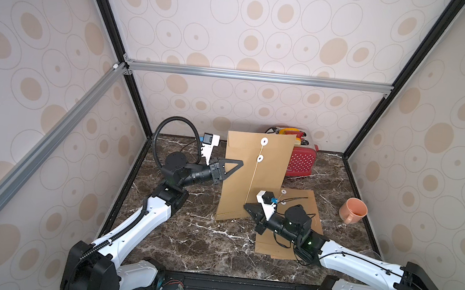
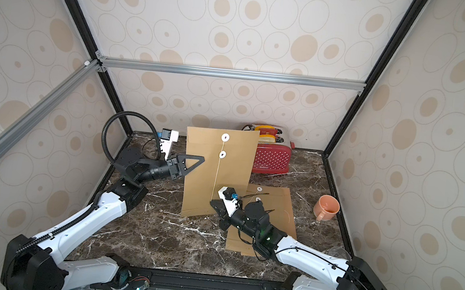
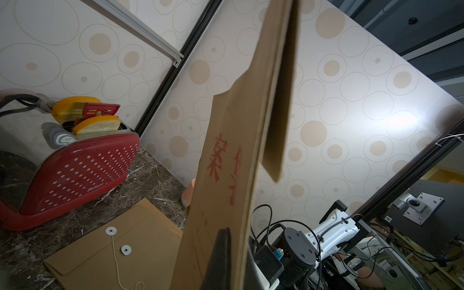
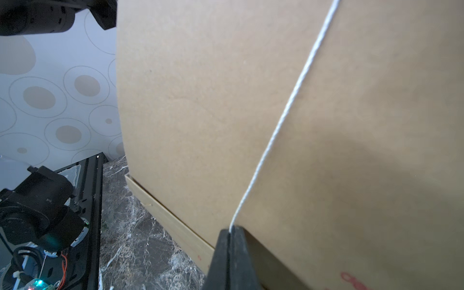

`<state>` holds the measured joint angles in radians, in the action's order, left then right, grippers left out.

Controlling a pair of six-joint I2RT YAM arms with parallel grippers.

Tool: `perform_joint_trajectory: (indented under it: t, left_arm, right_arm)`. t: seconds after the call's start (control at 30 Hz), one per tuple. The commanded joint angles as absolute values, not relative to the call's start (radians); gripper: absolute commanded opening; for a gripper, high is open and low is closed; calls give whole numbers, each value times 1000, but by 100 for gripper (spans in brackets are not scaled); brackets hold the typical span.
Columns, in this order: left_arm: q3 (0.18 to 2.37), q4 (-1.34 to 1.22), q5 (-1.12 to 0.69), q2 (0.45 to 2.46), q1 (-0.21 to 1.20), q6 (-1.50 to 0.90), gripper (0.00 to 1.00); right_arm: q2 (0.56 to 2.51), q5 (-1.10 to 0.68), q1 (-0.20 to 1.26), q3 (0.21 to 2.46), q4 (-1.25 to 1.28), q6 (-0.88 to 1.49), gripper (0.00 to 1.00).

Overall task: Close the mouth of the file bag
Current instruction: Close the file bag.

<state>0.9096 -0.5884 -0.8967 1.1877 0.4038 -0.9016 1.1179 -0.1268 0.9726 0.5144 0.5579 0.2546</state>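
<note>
Inspecting the hold: the file bag is held upright above mid-tabletop, in front of the red toaster, with its bottom edge clear of the marble. The left hand is clamped on one side edge of the bag only. The right hand is pinched together on the end of the white string, which runs taut down from the upper disc past the lower disc. Whether any turn is wound round the lower disc cannot be told.

Risks noted:
- The thin string may slip from the pinch.
- Too hard a pull could swing or wrench the bag out of its one-sided grip.
- The flap, which gapes in the left wrist view, may spring open if tension drops.
- A second bag lies flat under the right arm, and its loose string could snag.
</note>
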Motion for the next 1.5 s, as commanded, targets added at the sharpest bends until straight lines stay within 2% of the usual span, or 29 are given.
perform_joint_trajectory:
  t: [0.0, 0.1, 0.27, 0.4, 0.67, 1.0, 1.23, 1.47]
  left_arm:
    - [959, -659, -941, 1186, 405, -940, 0]
    - [965, -660, -953, 1189, 404, -948, 0]
    - [972, -633, -964, 1190, 404, -934, 0]
    - [992, -508, -958, 1178, 404, -841, 0]
    - [1011, -446, -991, 1187, 412, -788, 0]
    - [1020, -357, -974, 1176, 428, -705, 0]
    - [1016, -353, -959, 1176, 432, -698, 0]
    - [1029, -274, -925, 1171, 431, -648, 0]
  right_arm:
    - [1063, -47, 975, 493, 520, 267, 0]
    - [1033, -20, 939, 505, 428, 306, 0]
    - [986, -119, 817, 526, 340, 405, 0]
    - [920, -109, 784, 554, 211, 386, 0]
    - [840, -177, 651, 670, -37, 341, 0]
    - [1025, -413, 391, 994, -331, 265, 0]
    - [1123, -407, 347, 1170, -492, 169, 0]
    - [1148, -429, 289, 1226, -518, 166, 0]
